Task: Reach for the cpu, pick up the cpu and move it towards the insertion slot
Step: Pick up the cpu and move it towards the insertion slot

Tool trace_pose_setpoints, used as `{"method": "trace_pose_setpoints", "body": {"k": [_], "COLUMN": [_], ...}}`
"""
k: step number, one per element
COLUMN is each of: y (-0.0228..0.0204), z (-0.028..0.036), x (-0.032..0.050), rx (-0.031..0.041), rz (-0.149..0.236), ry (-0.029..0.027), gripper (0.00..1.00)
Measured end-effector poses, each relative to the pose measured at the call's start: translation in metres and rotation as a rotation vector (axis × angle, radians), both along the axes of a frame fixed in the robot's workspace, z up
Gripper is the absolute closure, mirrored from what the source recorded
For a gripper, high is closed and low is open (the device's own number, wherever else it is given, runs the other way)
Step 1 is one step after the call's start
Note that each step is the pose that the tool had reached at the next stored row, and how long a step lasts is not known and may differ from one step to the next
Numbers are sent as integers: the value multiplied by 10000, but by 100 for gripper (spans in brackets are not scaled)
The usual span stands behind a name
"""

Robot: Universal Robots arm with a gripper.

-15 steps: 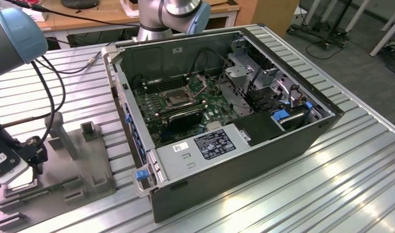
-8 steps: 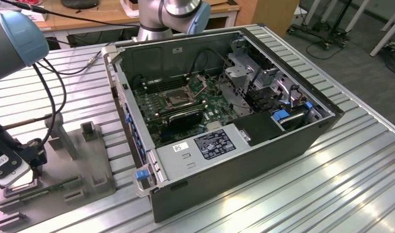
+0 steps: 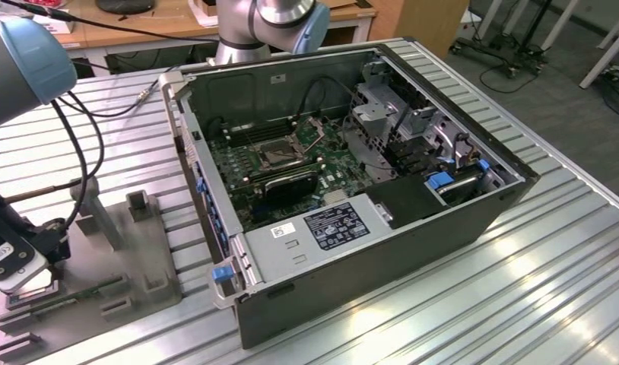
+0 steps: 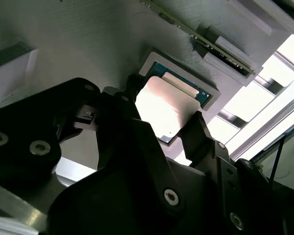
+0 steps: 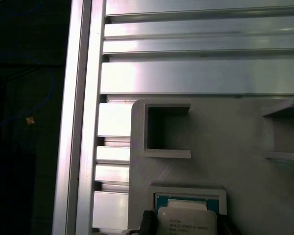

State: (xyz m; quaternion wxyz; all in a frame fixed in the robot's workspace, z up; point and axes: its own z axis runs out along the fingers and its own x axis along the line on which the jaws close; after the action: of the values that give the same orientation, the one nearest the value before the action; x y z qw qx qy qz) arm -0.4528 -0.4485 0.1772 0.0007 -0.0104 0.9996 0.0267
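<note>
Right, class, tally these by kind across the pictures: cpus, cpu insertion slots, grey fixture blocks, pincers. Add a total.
cpu: 1
insertion slot: 1
grey fixture block: 1
pincer: 1
Total: 4

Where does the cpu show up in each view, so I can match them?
Second wrist view: the silvery square cpu chip sits in a recess of the grey plastic fixture block, right at the black hand.
First wrist view: the chip in the same recess, beside an empty pocket.
Exterior view: under the hand on the fixture block, at the exterior view's left.
Shared landmark: the fixture block.
</note>
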Motion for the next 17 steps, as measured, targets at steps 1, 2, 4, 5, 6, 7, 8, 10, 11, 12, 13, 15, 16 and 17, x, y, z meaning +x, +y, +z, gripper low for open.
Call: {"method": "trace_pose_setpoints", "body": {"k": [1,2,4,5,6,7,8,10,11,12,13,15,16,17], "y": [0,0,0,0,0,0,0,0,0,0,0,0,0,1], "z": [-1,-1,-1,-2,-2,-3,-3,-4,-4,-4,-3,16,28,28], "x": [0,0,0,0,0,0,0,0,0,0,0,0,0,1], "rx": [0,0,0,0,0,0,0,0,0,0,2,2,0,2], "rz": [0,0,0,0,0,0,0,0,0,0,0,0,0,0], "ry": [-1,0,0,0,0,0,-1,-1,0,-1,-3,-2,-1,-3], "gripper": [38,40,45,45,45,45,45,45,45,45,45,45,45,45]}}
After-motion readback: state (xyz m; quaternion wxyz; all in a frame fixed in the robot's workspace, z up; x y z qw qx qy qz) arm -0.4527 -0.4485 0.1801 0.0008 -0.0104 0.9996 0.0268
